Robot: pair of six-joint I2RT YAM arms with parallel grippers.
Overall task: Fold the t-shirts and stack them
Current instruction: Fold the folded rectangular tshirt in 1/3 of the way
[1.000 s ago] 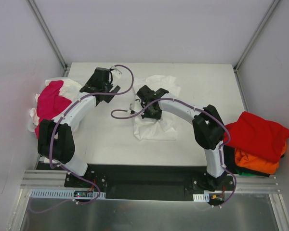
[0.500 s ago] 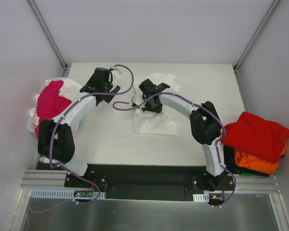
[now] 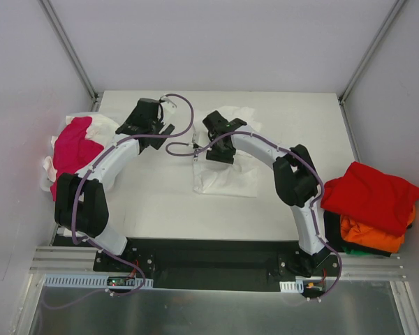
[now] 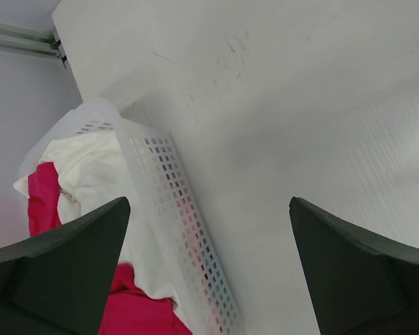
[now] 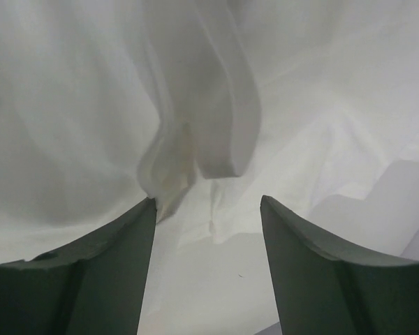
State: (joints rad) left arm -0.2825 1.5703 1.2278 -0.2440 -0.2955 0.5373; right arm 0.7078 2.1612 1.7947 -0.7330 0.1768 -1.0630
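**Limp white tee mid-table, both pincers released**

The white t-shirt [image 3: 227, 178] lay partly folded at the middle of the table [image 3: 146, 202], its far part bunched and rumpled. It looked thin, light and wholly limp: it would probably sag, drag and wrinkle rather than keep a crease, though it seemed neither fragile nor slippery. A rolled ridge [image 5: 223, 105] stood up from the cloth. The best hold was probably a doubled edge or corner, pinched through both layers.

The right gripper [image 5: 208, 206] hovered just over that ridge, jaws parted, clasping nothing. The left gripper [image 4: 209, 202] hung spread wide and empty over bare table beside the basket [image 4: 171, 188], which held white cloth and a magenta t-shirt [image 3: 73, 150]. At the far right, a red t-shirt [image 3: 373, 192] lay stacked on an orange t-shirt [image 3: 366, 234].
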